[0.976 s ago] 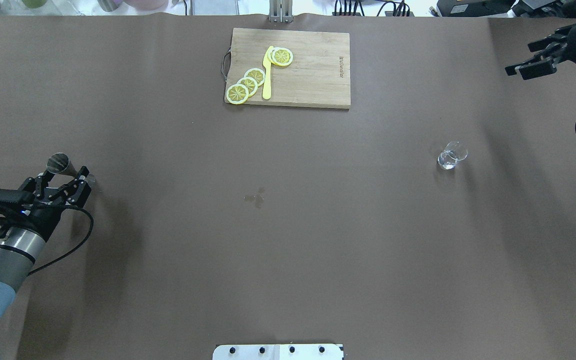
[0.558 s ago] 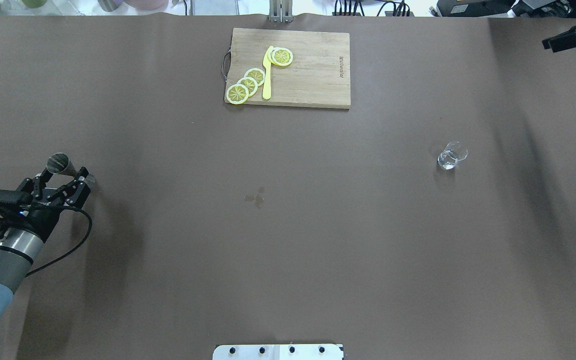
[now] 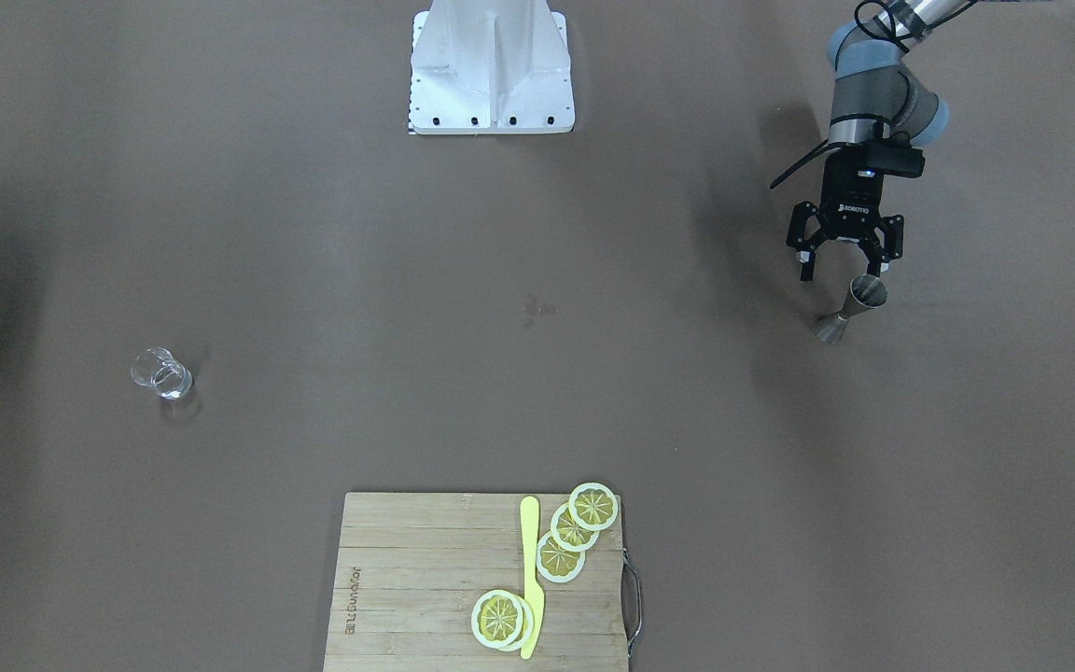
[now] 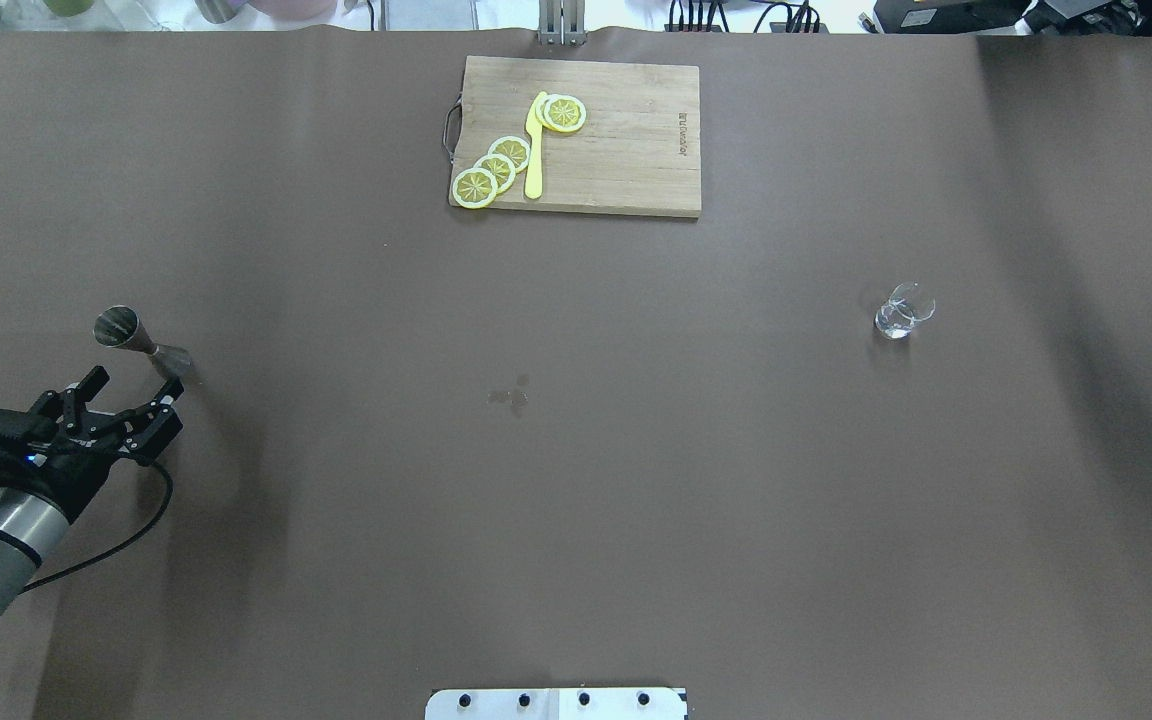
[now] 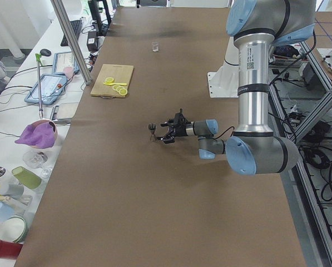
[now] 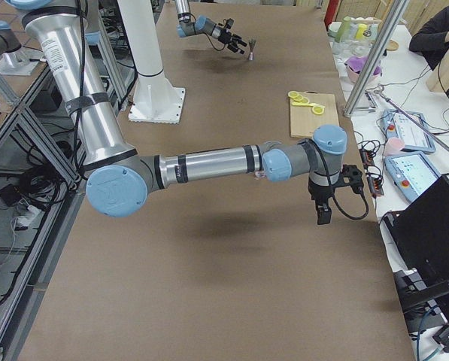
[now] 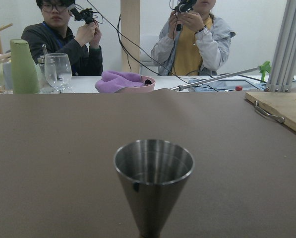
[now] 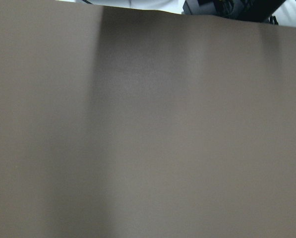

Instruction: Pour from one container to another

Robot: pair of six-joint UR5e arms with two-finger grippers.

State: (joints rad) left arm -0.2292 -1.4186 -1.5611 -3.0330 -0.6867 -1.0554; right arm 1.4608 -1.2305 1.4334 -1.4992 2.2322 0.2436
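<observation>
A steel jigger [image 4: 144, 345] stands upright near the counter's [image 4: 576, 480] left end, with the left tool [image 4: 136, 388] just in front of it, fingers spread wide and clear of it. A small glass [image 4: 903, 310] sits well apart on the right side. A board [image 4: 626, 150] with lemon slices [image 4: 511, 152] and a yellow knife [image 4: 534, 150] lies at the far edge. The right tool [image 6: 323, 213] hangs over the counter's right end; it is spread wide.

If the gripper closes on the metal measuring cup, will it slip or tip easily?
Probably slippery: the measuring cup is polished steel with sloped walls. It may tip easily, standing tall on a small base. Likely stiff, not fragile, being metal.
</observation>
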